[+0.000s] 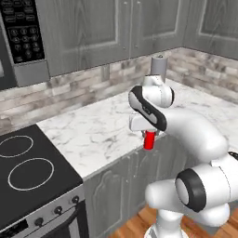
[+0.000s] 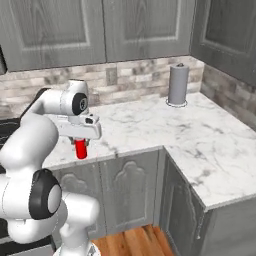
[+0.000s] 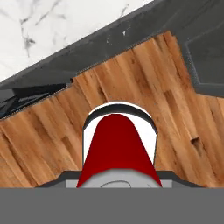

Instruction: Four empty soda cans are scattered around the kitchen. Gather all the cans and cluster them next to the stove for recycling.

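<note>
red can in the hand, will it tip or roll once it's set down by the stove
The red can looks narrow and tall, so probably tippy if nudged. Being round, it would likely roll once on its side. The hand grips only its top, so it may swing.

The scene is viewed by the left base view from behind the arm's left, forward and down over the worktop [image 1: 97,130], with the stove [image 1: 32,172] at 8 o'clock. From behind the arm's right, the same worktop [image 2: 200,135] is seen by the right base view, with the corner run at 4 o'clock. A grey cylinder [image 1: 159,69] [image 2: 178,85] by the wall is shared by both. In the hand view, the wood floor [image 3: 131,83] is looked down on closely, with the worktop edge [image 3: 52,30] at 11 o'clock.
</note>
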### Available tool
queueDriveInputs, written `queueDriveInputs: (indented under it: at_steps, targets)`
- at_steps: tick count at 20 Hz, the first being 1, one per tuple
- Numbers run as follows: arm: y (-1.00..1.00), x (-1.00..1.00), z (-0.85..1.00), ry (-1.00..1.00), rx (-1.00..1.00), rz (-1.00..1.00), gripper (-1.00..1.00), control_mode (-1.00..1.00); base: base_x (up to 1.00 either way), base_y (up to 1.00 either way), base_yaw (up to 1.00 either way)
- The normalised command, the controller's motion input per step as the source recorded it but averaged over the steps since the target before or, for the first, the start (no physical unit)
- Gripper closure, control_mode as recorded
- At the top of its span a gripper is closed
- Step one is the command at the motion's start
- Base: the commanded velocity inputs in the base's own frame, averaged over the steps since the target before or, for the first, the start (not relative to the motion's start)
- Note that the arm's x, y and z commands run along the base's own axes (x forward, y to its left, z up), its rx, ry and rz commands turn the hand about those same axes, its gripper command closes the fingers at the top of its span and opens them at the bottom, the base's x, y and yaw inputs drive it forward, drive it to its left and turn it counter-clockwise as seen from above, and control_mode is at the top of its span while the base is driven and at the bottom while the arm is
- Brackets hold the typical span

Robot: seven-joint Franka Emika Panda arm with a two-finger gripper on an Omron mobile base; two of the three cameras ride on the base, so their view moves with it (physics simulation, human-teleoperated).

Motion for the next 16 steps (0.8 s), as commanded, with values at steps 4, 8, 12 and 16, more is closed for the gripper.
queueDriveInputs:
  at_steps: [4, 8, 12, 16]
  targets:
    - [0.00, 0.00, 0.00, 0.00, 0.00, 0.00, 1.00, 1.00, -0.45, 0.88, 0.67]
    - [0.00, 0.00, 0.00, 0.00, 0.00, 0.00, 1.00, 1.00, -0.35, 1.00, 0.58]
    - [0.00, 0.00, 0.00, 0.00, 0.00, 0.00, 1.00, 1.00, -0.09, 0.92, 0.40]
    - [0.00, 0.00, 0.00, 0.00, 0.00, 0.00, 1.00, 1.00, 0.08, 0.69, 0.18]
